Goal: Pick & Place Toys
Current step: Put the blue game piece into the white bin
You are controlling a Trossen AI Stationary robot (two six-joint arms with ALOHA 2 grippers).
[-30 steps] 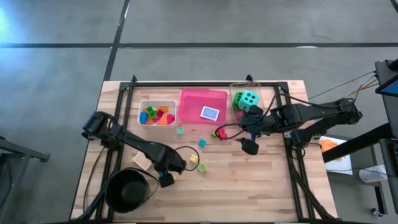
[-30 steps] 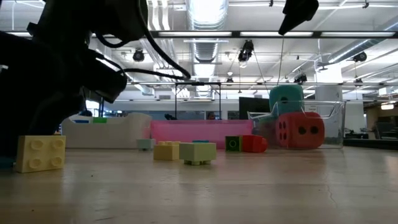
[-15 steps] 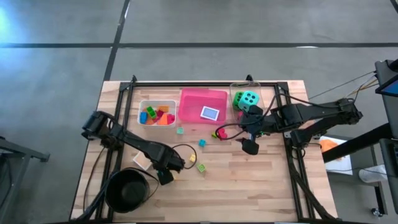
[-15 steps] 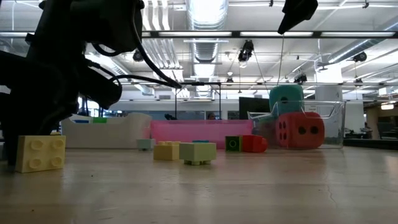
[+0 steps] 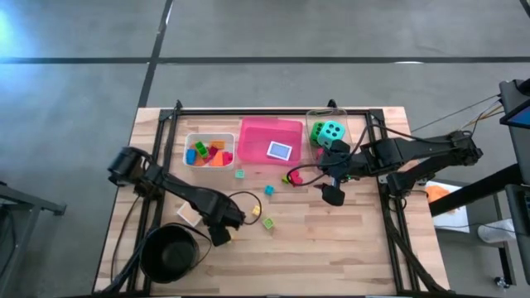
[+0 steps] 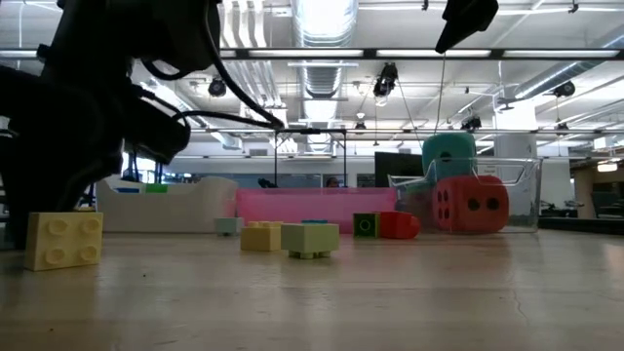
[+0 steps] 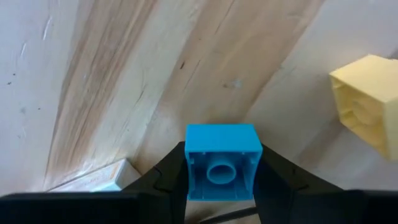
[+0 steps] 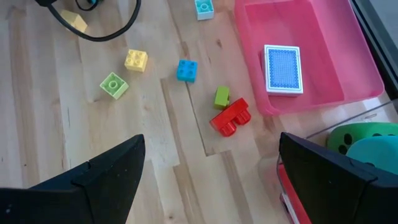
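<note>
- the left gripper (image 7: pixel 219 186) sits low over the front left part of the pale wooden desk (image 5: pixel 331 240), close by the black round bowl (image 5: pixel 170 252); its jaws are pressed against both sides of a small blue plastic block (image 7: pixel 222 160), stud hollow facing the wrist camera.
- just beside that grip lies a pale yellow plastic brick (image 7: pixel 367 102) on the desk, apart from the blue one; the same brick stands nearest in the low view (image 6: pixel 64 239).
- the right gripper (image 5: pixel 333 192) hangs above the desk right of centre, jaws spread wide with nothing between them.
- below it, loose on the wood: a red plastic block (image 8: pixel 230 117) touching a small green block (image 8: pixel 222 96), then a blue block (image 8: pixel 186 70), a yellow block (image 8: pixel 136 60), a lime green block (image 8: pixel 114 85) and a teal block (image 8: pixel 204 7) farther off.
- the pink rectangular tray (image 5: pixel 257 136) at the back holds a blue-backed playing card (image 5: pixel 280 151).
- left of it, the white rectangular tray (image 5: pixel 189 142) holds a heap of small bright blocks (image 5: pixel 211 154), orange, red, blue and green.
- right of the pink tray, the clear plastic tray (image 6: pixel 522 175) holds the big dotted dice: a green die (image 5: pixel 318 131) and a teal die (image 5: pixel 332 132) seen from above, a red die (image 6: pixel 470 205) under the teal one in the low view.
- a second card (image 5: pixel 189 217) lies between the bowl and the left arm, partly covered.
</note>
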